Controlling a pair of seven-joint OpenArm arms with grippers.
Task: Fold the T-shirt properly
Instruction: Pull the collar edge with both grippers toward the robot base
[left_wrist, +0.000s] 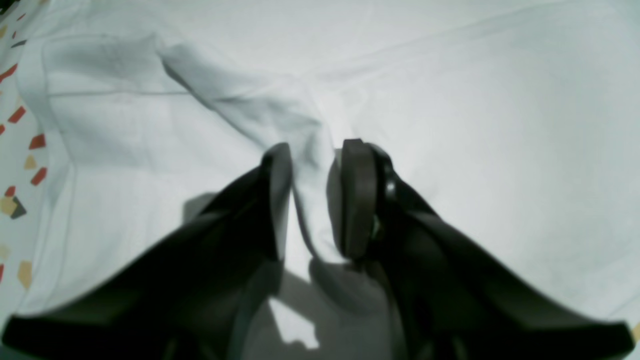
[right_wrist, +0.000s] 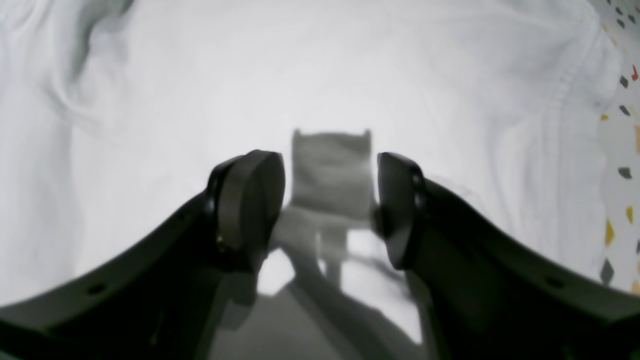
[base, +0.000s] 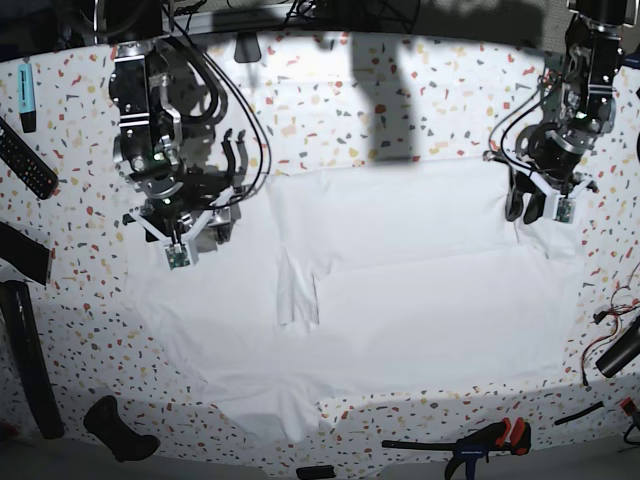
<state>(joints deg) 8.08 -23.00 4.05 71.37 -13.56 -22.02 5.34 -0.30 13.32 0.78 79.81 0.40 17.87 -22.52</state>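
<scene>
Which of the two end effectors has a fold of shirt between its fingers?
The left end effector: a ridge of the T-shirt runs up between its fingers. The right end effector stands open over flat cloth, nothing between.

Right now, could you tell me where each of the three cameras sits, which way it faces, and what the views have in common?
Left wrist: on the left arm, looking down past the left gripper, whose fingers pinch a raised ridge of the T-shirt.
Right wrist: on the right arm, looking down between the open right gripper at flat cloth.
Base: overhead, facing the speckled table, both arms showing.
Shared: all three show the white T-shirt and the table's flecks at its edge.
</scene>
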